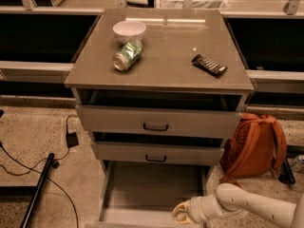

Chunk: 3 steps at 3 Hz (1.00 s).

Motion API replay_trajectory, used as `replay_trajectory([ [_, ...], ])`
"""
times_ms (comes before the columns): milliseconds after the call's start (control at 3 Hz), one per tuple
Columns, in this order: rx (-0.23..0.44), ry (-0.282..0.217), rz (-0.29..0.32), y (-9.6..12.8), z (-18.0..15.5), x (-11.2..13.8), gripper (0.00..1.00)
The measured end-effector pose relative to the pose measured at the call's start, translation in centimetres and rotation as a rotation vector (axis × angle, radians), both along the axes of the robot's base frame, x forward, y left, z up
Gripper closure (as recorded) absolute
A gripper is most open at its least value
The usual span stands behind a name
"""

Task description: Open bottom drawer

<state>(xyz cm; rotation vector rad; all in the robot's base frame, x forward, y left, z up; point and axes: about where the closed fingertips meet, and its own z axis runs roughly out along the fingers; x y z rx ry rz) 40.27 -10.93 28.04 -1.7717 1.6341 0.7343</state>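
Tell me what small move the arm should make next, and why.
Probably back the end effector away from the bottom drawer: it already stands far out, grey inside showing, with the end effector by its front edge.

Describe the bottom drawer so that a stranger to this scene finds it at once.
Find the grey cabinet with a bowl and a can on top. Of its three drawers, the bottom drawer is the lowest, near the floor. Only it is pulled far out, showing a plain grey inside, with the claw at its front edge.
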Motion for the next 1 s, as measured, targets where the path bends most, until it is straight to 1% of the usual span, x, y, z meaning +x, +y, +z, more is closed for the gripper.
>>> replay_trajectory([
  [333,0.000,0.000,0.000,0.01,0.00,0.00,0.15],
  [667,0.000,0.000,0.000,0.01,0.00,-0.01,0.00],
  [1000,0.000,0.000,0.000,0.01,0.00,-0.01,0.00],
])
